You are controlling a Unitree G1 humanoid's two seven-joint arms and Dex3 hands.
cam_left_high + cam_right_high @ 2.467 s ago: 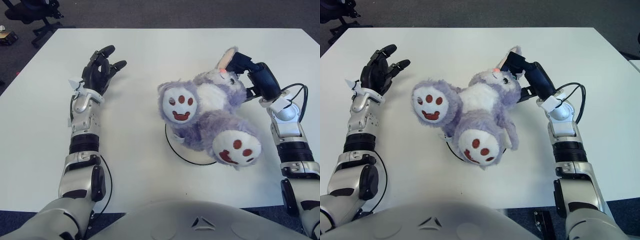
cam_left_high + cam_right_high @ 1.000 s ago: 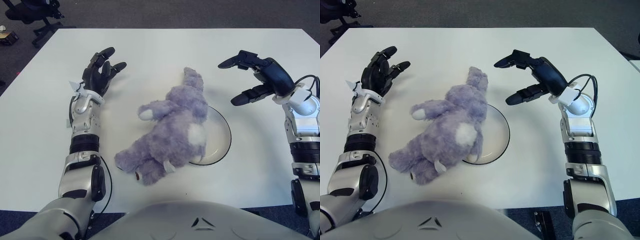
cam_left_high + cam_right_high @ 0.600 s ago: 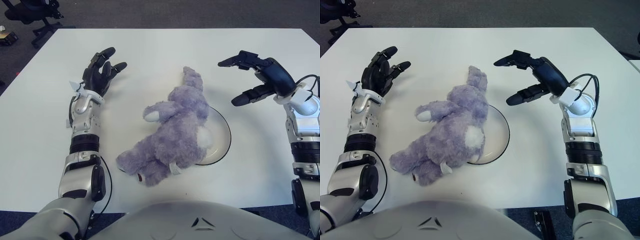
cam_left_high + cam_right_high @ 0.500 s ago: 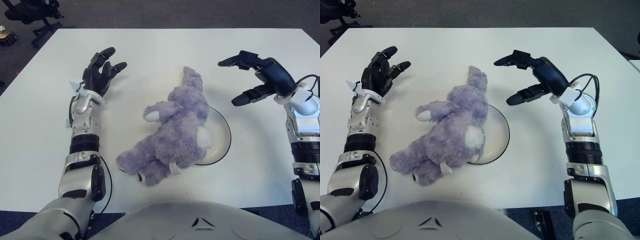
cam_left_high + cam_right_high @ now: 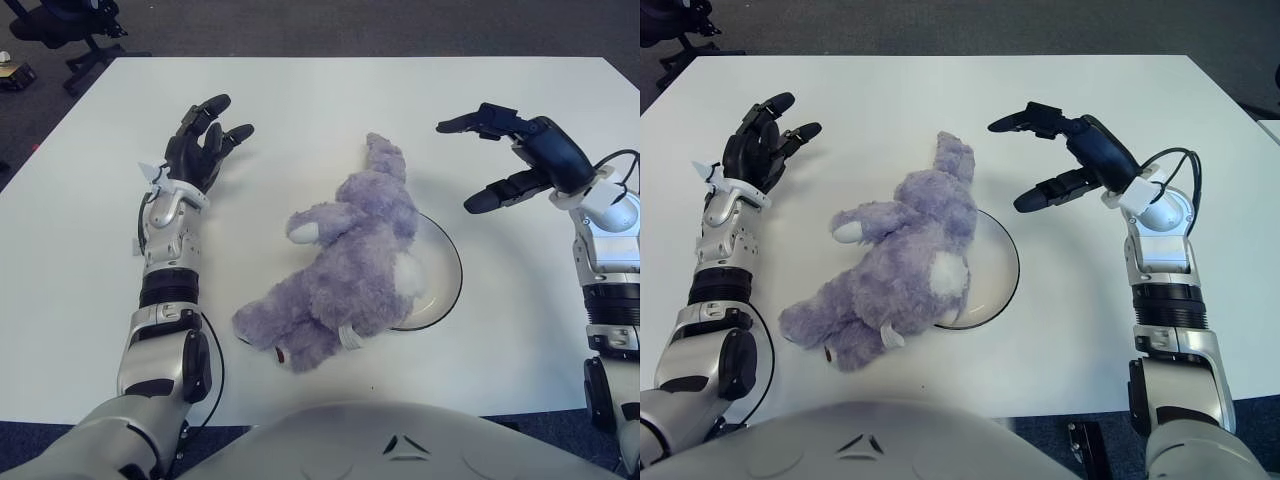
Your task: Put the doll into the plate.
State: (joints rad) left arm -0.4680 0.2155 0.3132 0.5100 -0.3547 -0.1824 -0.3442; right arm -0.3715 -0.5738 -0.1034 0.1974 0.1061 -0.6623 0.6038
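Note:
A purple plush doll [image 5: 345, 265] lies face down across the left part of a clear, dark-rimmed plate [image 5: 445, 285]. Its body and legs hang over the plate's left rim onto the white table [image 5: 300, 110], with the head pointing away from me. My right hand [image 5: 500, 160] hovers to the right of the doll's head, fingers spread, holding nothing. My left hand [image 5: 205, 140] shows well to the left of the doll, fingers relaxed and empty.
An office chair base [image 5: 60, 25] stands on the dark floor beyond the table's far left corner. The table's front edge runs close to my torso [image 5: 400, 440].
My right hand let go of the doll and rose a little. The doll rolled from belly-up over the plate to face down, half off its left side. Nothing has moved lately.

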